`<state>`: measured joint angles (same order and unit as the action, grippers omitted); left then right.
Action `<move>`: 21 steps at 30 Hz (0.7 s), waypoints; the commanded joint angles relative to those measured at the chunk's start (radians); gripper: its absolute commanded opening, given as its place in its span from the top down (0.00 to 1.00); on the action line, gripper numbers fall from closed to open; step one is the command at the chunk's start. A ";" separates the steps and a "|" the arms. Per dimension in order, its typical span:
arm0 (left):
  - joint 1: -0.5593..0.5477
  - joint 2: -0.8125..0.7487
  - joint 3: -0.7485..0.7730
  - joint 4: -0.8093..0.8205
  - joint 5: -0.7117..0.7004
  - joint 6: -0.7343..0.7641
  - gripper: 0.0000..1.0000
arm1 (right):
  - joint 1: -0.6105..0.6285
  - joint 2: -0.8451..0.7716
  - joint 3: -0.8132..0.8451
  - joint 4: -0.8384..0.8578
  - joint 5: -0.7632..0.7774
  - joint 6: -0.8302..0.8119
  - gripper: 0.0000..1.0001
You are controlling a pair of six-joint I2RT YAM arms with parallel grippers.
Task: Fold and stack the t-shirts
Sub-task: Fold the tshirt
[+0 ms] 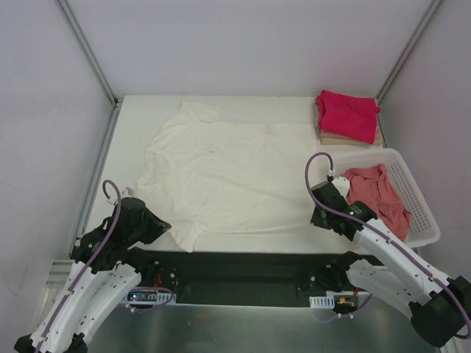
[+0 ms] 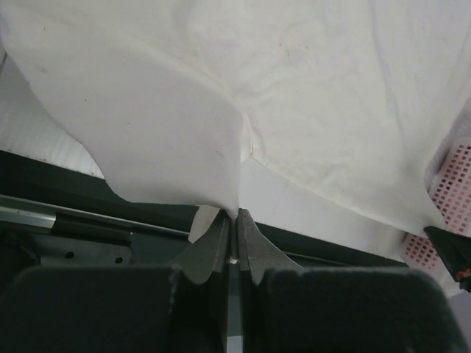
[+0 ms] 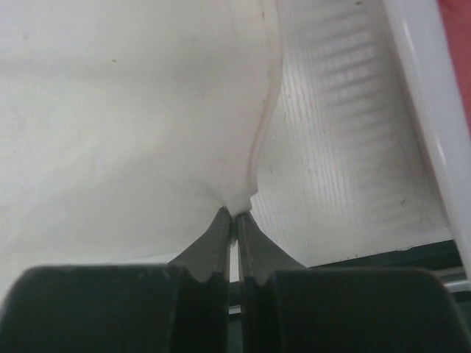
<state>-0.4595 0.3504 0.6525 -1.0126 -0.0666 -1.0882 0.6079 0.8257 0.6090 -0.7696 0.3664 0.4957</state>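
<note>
right tool (image 3: 235,215) pinching cream t-shirt (image 3: 125,125) hem, basket (image 3: 434,125) beside

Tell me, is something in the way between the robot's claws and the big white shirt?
No, nothing visible. The left gripper and the right gripper each pinch the cream t-shirt directly at its near edge.

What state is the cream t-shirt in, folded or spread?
Spread: the cream t-shirt lies open across the table, both sleeves out, no fold visible.

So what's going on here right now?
Both arms are on the cream t-shirt, spread flat: the left gripper and right gripper are each shut on its near edge. A magenta t-shirt lies folded on a tan one at the far right; a salmon-pink one sits in the white basket.
</note>
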 commanded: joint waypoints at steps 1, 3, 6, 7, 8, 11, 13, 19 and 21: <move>-0.010 0.125 0.064 0.132 -0.128 0.059 1.00 | 0.004 0.074 0.118 -0.013 0.167 -0.060 0.99; -0.010 0.210 0.105 0.167 -0.163 0.092 1.00 | -0.002 0.107 0.153 -0.004 0.193 -0.077 0.99; -0.010 0.339 0.165 0.241 -0.212 0.132 1.00 | -0.028 0.180 0.224 0.027 0.216 -0.120 0.99; -0.010 0.373 0.185 0.249 -0.240 0.136 1.00 | -0.048 0.223 0.239 0.045 0.207 -0.129 0.99; -0.010 0.439 0.221 0.256 -0.286 0.151 1.00 | -0.063 0.243 0.270 0.056 0.195 -0.152 0.99; -0.007 0.563 0.300 0.293 -0.344 0.197 0.98 | -0.117 0.325 0.326 0.102 0.126 -0.186 0.99; 0.002 0.628 0.340 0.315 -0.364 0.224 0.97 | -0.141 0.384 0.359 0.118 0.103 -0.210 0.99; 0.073 0.899 0.516 0.391 -0.325 0.362 1.00 | -0.194 0.524 0.471 0.135 0.069 -0.261 0.99; 0.099 0.992 0.576 0.411 -0.294 0.407 1.00 | -0.214 0.565 0.491 0.139 0.057 -0.270 0.99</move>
<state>-0.4084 1.2278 1.1210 -0.6754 -0.3714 -0.8047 0.4297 1.3361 1.0256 -0.6609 0.4492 0.2760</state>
